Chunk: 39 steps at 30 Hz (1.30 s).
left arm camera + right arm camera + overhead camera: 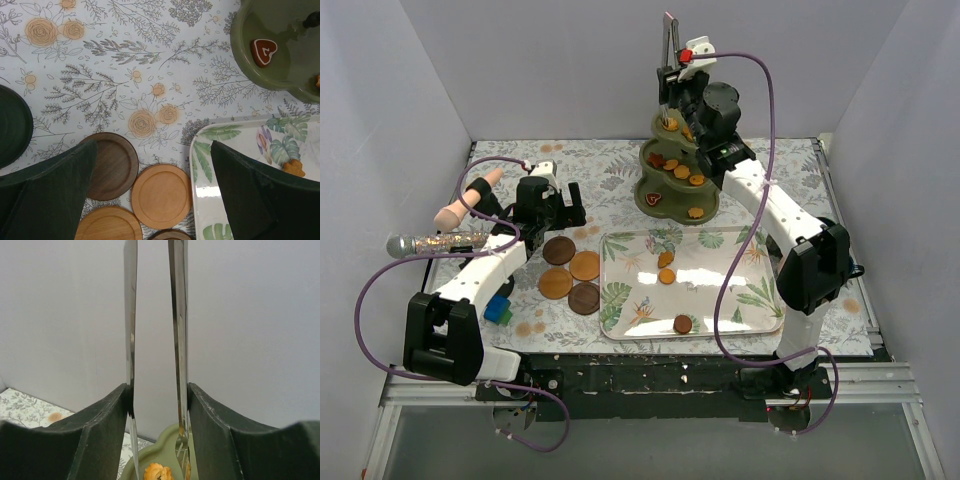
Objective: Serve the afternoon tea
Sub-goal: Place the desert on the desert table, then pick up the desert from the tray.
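Observation:
The olive-green three-tier stand (677,185) stands at the back of the table with several orange and brown biscuits on its tiers. My right gripper (685,95) hovers over its top, shut on the metal tongs (130,340). The tong blades stand slightly apart, and an orange biscuit (158,472) lies between their tips on the green tier (145,457). Three more biscuits (667,276) lie on the leaf-print tray (720,295). My left gripper (153,150) is open and empty, above the brown coasters (161,195) beside the tray's left edge (200,200).
A glittery microphone (435,241) and a pink cylinder (465,200) lie at the left. A small blue block (498,310) sits near the left arm. A heart biscuit (263,51) rests on the stand's bottom tier. A dark round object (12,125) lies left of the coasters.

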Tool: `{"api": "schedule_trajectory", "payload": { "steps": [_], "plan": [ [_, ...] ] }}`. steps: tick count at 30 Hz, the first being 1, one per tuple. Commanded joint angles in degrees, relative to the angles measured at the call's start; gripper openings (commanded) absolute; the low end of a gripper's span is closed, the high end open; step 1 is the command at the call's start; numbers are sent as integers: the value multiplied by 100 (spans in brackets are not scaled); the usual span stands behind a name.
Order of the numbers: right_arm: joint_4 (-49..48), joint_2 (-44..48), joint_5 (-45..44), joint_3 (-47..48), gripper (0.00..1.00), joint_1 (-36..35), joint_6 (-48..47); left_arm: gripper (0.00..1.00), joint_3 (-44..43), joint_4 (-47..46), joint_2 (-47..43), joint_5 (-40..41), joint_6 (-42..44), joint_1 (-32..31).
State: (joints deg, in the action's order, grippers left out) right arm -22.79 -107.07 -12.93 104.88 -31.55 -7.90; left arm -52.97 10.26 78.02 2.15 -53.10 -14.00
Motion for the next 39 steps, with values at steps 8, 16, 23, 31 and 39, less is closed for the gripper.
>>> {"api": "schedule_trajectory", "payload": {
  "steps": [8, 16, 23, 31, 39],
  "plan": [
    [-191, 80, 167, 358, 54, 9, -27, 98, -108, -7, -199, 57, 72, 11],
    [-121, 607, 563, 174, 50, -211, -124, 98, -91, -24, -243, 75, 72, 3],
    [-130, 1784, 292, -1056, 48, -808, -282, 98, -73, -42, -305, 92, 63, 11],
    [-60, 3129, -421, -3358, 48, -1442, 86, 98, -47, -51, -384, 101, 54, 11],
    [152, 3745, -658, -4949, 50, -1503, 946, 98, 6, -77, -568, 101, 28, 11]
  ]
}}
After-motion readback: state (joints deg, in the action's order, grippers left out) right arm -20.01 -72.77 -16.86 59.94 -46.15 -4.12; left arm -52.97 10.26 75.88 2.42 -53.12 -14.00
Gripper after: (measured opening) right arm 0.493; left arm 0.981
